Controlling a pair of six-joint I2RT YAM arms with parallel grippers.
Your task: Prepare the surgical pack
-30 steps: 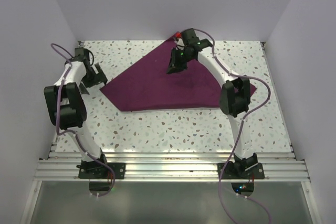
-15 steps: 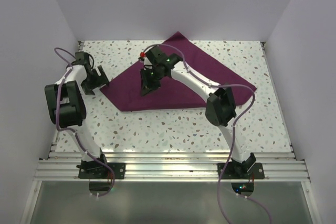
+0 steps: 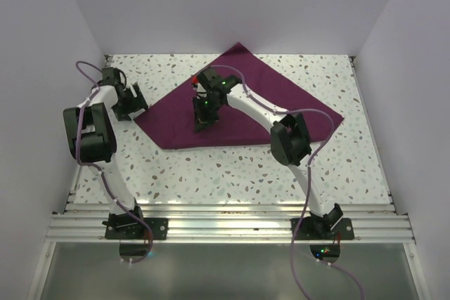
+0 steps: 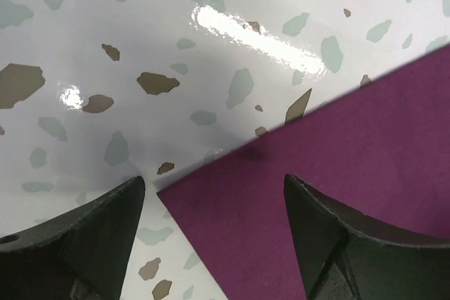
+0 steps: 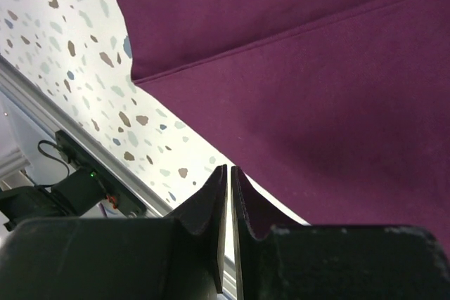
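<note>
The surgical pack shows only as its deep purple drape (image 3: 172, 123), lying flat on the speckled table with one layer folded over another (image 5: 316, 47). No tray, instruments, gauze or pouch are in view. My left gripper (image 3: 135, 107) is open and low at the drape's left corner (image 4: 169, 193); its jaws (image 4: 213, 185) straddle that corner. My right gripper (image 3: 201, 124) hovers over the left-middle of the drape. In the right wrist view its fingers (image 5: 229, 173) are pressed together with nothing seen between them.
The speckled table (image 3: 232, 173) is walled in white on three sides. An aluminium rail (image 3: 225, 226) runs along the near edge with both arm bases on it. The rail and a black arm base (image 5: 84, 187) also show in the right wrist view.
My right arm has swung from over the drape's upper middle to over its left-middle. My left gripper has shifted slightly at the left corner. The drape has kept its shape.
</note>
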